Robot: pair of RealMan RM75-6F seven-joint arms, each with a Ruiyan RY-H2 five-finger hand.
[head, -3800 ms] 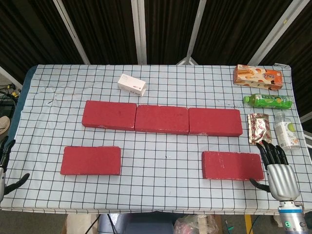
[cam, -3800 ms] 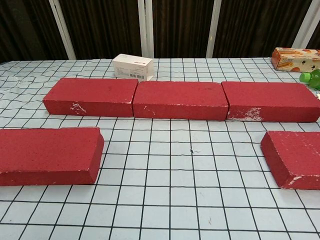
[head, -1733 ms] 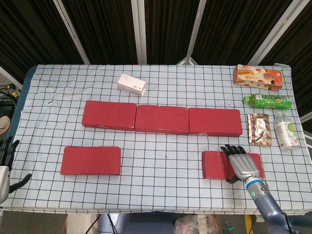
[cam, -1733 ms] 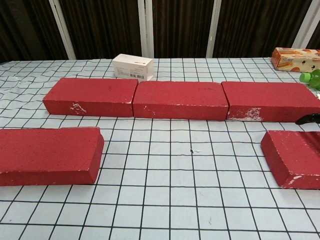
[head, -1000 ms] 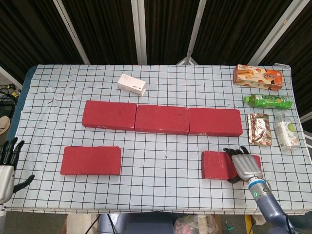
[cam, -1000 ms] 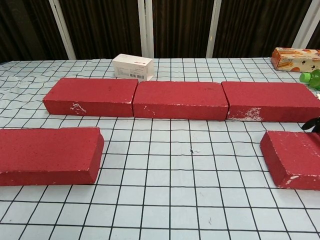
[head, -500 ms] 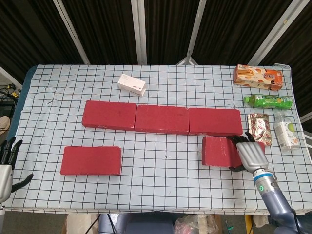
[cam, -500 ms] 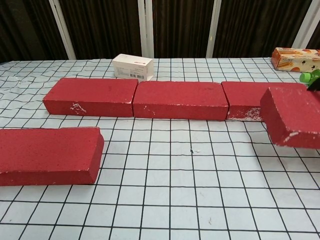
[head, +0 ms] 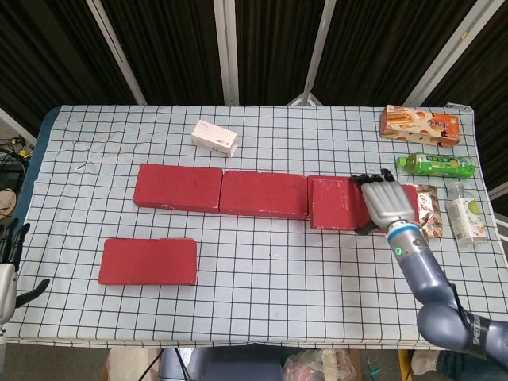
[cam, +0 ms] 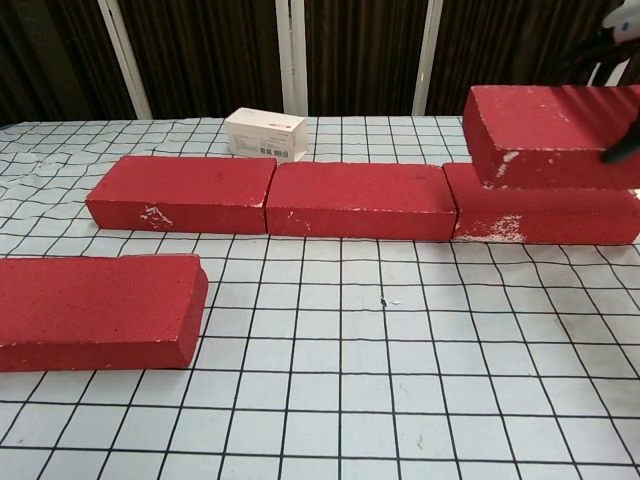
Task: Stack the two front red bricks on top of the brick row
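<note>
Nearest the robot, the left robot hand (head: pixel 6 274) hung at the near-left edge of the tabletop (head: pixel 270 278), released, its fingers spread and holding nothing. Just beyond it on the checkered cloth, the front left brick (head: pixel 148 261) lay flat, well apart from the brick row (head: pixel 220 190) behind it.

Farther back on the right, the right robot hand (head: pixel 386 205) grasped the lifted brick (cam: pixel 555 135) around its middle, fingers wrapped over the top. In the chest view this brick was held above the row's rightmost brick (cam: pixel 540 214), roughly level and shifted a little to the right; whether the two touched could not be told. The row's left and middle bricks lay end to end, touching.

Behind the row stood a small white box (head: pixel 214 138). Along the right edge, from near to far, were a clear bottle (head: pixel 466 212), a foil snack packet (head: pixel 427 209) partly hidden by the right hand, a green bottle (head: pixel 435 165) on its side, and an orange carton (head: pixel 420 125).
</note>
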